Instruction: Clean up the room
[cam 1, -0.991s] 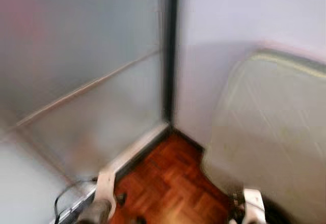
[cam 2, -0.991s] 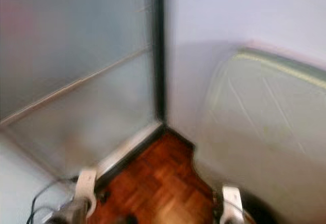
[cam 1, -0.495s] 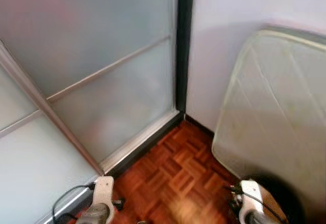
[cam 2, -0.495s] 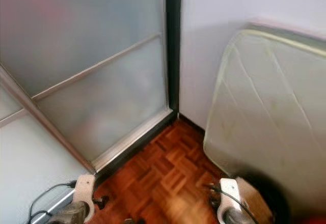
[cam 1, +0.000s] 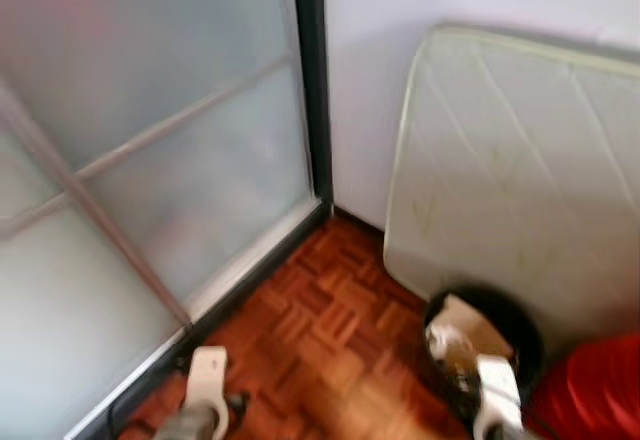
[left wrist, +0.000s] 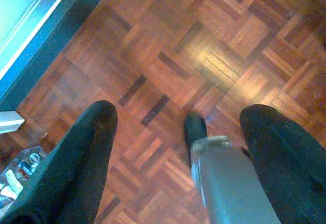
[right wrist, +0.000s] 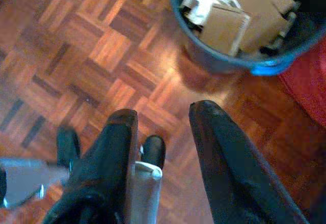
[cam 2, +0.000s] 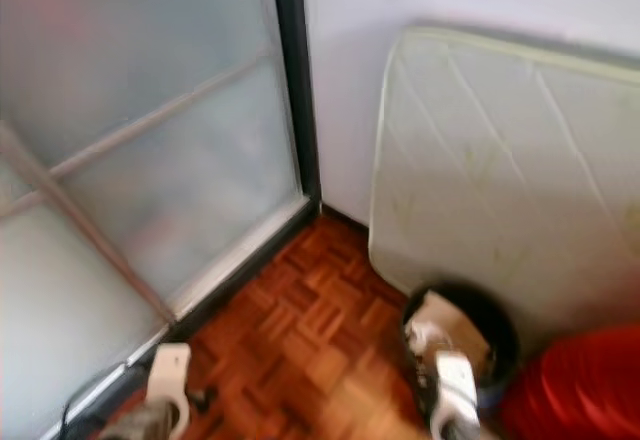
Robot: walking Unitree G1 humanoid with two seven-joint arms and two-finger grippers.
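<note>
Silver arms, each gripper (left wrist: 173, 147) with two long black fingers (right wrist: 219, 147).

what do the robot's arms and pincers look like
Each pincer has two long, rounded black fingers: left pincer, right pincer. The arms are silver-grey with off-white housings near the wrists, and a thin black cable runs by the left arm.

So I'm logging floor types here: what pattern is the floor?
Reddish-brown wood parquet floor, small blocks in a basket-weave layout; clearest in the left wrist view.
</note>
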